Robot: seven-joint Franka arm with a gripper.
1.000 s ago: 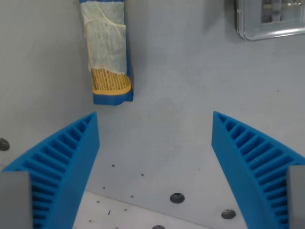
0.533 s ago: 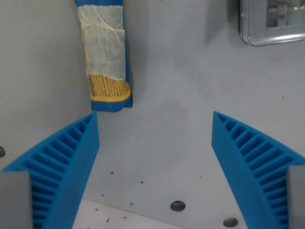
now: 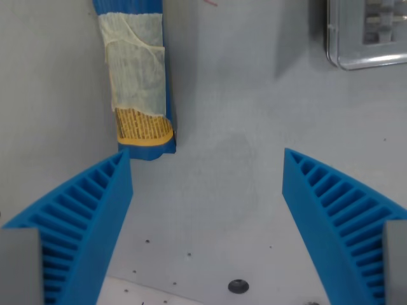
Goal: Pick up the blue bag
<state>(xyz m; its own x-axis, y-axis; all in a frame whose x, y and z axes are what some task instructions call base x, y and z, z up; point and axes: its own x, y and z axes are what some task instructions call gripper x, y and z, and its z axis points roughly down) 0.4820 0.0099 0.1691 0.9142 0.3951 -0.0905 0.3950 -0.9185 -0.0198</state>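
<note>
A grey table (image 3: 222,127) fills the wrist view, speckled with small dark dots and carrying one round screw head (image 3: 238,286) low down, between the two fingers.

The gripper (image 3: 206,155) reaches in from the bottom edge with its two blue ribbed fingers (image 3: 82,222) spread wide apart, nothing between them but bare table.

The blue bag (image 3: 137,76) lies flat on the table as a long narrow strip running up out of the top edge. Its near end sits just beyond the tip of the finger on the wrist view's left, close to it though whether they touch cannot be told. The bag has a blue border, a pale cream, crinkled panel along most of its length, then a yellow-orange band with fine dark printing near the end, finishing in a blue lip. It is well apart from the other finger.

A clear plastic container (image 3: 369,32) with a shiny rim sits at the top corner on the wrist view's right, beyond that finger and cut off by the frame.
</note>
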